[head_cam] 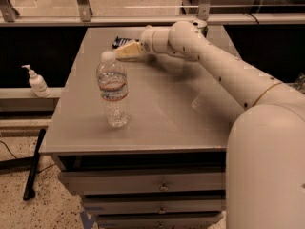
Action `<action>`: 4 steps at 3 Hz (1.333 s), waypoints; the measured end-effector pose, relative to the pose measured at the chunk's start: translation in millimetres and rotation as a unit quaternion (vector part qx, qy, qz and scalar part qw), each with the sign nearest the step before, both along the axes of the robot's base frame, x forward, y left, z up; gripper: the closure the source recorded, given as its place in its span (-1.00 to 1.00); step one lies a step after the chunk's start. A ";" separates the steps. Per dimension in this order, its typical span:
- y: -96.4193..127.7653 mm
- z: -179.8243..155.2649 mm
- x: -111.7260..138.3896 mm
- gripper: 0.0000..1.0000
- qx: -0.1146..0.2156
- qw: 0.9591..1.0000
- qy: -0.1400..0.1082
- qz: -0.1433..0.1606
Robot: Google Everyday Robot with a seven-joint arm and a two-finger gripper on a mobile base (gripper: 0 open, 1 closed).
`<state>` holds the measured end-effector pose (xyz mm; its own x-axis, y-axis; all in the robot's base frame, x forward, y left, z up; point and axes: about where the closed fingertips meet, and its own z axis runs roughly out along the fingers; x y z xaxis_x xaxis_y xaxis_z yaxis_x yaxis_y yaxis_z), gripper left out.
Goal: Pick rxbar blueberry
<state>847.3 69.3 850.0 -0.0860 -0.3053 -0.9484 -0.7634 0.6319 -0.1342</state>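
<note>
The rxbar blueberry (120,42) is a dark flat bar lying near the far edge of the grey table (162,104), partly hidden by my gripper. My gripper (125,52) reaches leftward from the white arm (214,61) and sits low over the table, just in front of the bar. From this view I cannot tell whether it touches the bar.
A clear water bottle (112,92) with a white cap stands upright on the table's left front, just in front of the gripper. A can (203,25) peeks out behind the arm near the table's far edge. A pump bottle (36,82) stands on a ledge to the left. Drawers sit below the tabletop.
</note>
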 end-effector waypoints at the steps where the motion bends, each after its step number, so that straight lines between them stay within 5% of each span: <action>1: 3.2 -3.0 2.6 -0.63 0.006 1.000 0.002 0.002; 4: 7.2 -3.6 -5.7 0.77 0.015 1.000 0.006 0.009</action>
